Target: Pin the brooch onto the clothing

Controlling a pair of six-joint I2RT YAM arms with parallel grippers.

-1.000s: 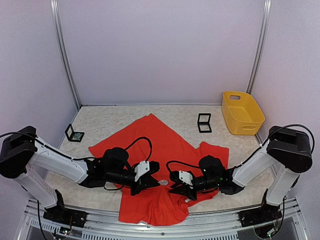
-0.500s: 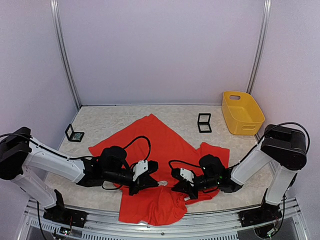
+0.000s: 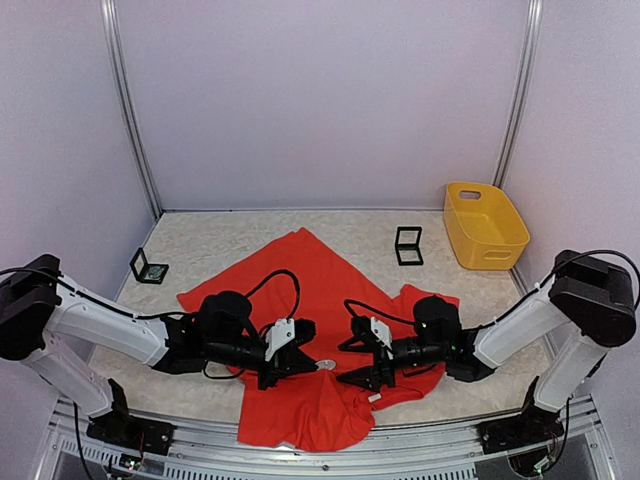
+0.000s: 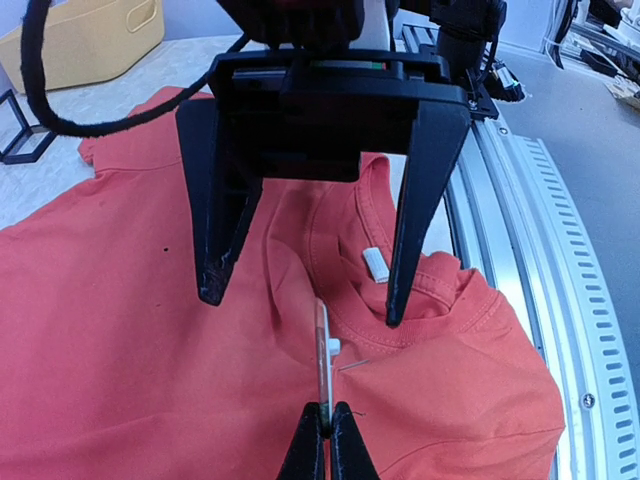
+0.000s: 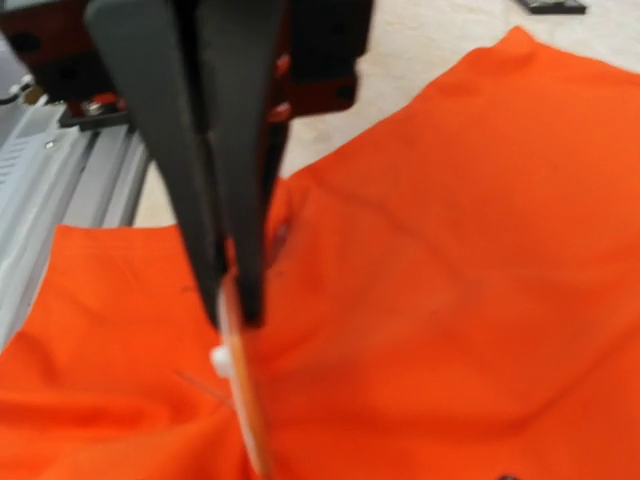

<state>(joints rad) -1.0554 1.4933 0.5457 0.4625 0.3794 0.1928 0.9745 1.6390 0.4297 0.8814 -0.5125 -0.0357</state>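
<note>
A red shirt (image 3: 320, 280) lies spread on the desk (image 3: 230, 235), reaching from the middle to the near edge, with its collar (image 4: 440, 300) and small white label (image 4: 377, 263) toward the near edge. The two arms lie low over it and face each other just inside the near edge, about halfway along it. The left gripper (image 4: 324, 425) is pinched tight on the brooch (image 4: 322, 350), a thin disc held upright and edge-on over the fabric just beside the collar. A small white nub and a fine pin (image 4: 354, 365) stick out from its side. Whether the pin has entered the cloth cannot be told. The right gripper (image 4: 302, 305) faces it with its jaws spread wide and nothing between them. One finger stands on each side of the brooch's line, with the tips low over the shirt, and one tip is close to the label. In the right wrist view the brooch shows blurred at the tips of the left gripper's closed fingers (image 5: 225, 200). A yellow basket (image 3: 485, 225) sits near the far right corner, with a black frame (image 3: 408, 245) just left of it. Another frame (image 3: 149, 266) sits by the left edge.
</note>
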